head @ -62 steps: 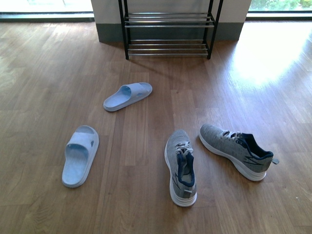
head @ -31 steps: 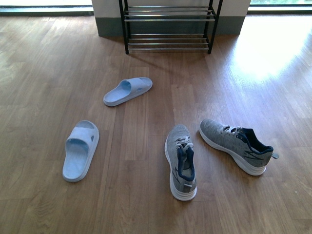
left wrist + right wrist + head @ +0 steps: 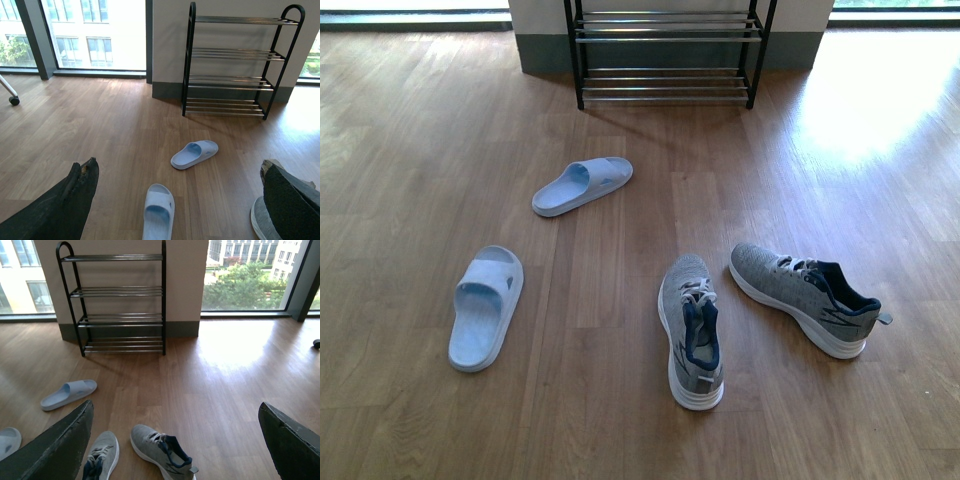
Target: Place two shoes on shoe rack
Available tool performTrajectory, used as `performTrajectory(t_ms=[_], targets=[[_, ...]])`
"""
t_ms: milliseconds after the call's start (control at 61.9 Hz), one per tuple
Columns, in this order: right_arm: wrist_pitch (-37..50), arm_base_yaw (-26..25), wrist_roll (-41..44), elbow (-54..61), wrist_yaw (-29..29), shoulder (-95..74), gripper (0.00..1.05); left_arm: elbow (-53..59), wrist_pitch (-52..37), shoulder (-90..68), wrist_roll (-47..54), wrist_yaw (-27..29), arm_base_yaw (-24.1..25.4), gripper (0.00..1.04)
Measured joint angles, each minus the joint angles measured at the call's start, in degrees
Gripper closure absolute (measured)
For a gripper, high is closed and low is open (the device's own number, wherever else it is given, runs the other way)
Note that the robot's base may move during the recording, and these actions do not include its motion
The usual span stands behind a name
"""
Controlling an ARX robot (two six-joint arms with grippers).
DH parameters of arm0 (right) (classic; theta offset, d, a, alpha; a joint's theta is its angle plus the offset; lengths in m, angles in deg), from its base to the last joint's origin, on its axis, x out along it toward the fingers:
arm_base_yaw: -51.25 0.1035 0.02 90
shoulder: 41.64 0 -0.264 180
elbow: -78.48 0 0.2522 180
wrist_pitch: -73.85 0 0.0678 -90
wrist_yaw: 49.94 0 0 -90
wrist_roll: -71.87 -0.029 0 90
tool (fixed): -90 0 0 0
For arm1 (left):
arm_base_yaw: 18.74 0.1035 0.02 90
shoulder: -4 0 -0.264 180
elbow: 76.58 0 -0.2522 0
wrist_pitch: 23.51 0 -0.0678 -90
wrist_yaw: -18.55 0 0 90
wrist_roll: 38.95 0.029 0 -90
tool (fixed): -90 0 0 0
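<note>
**Start of the task: both hands empty, four shoes on the floor**

Front view: the black metal shoe rack with chrome bars (image 3: 665,45) stands at the top centre of the frame, and no shoe rests on its visible tiers. On the brown wooden floor (image 3: 420,150) lie a grey knit sneaker with white sole (image 3: 691,330) at lower centre and a second grey sneaker (image 3: 805,297) just beside it at lower right. A pale blue rubber slide (image 3: 485,308) lies at lower left, and a second blue slide (image 3: 582,186) at centre left, nearer the rack.

Neither arm shows in this view. The wrist views show the left hand (image 3: 177,172) and the right hand (image 3: 176,407) with fingers spread wide, holding nothing, raised well apart from the shoes.

The step in hand is judged to be the first approach. The next move calls for lowering one hand over a shoe, probably the right over the sneakers or the left over the slides, then closing on it.
</note>
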Motion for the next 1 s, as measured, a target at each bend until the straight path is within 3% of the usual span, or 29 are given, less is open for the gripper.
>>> performTrajectory(t_ms=[1001], targets=[[0.00, 0.00, -0.02, 0.00, 0.11, 0.00, 0.09, 0.00, 0.00, 0.00, -0.02, 0.15, 0.00, 0.09]])
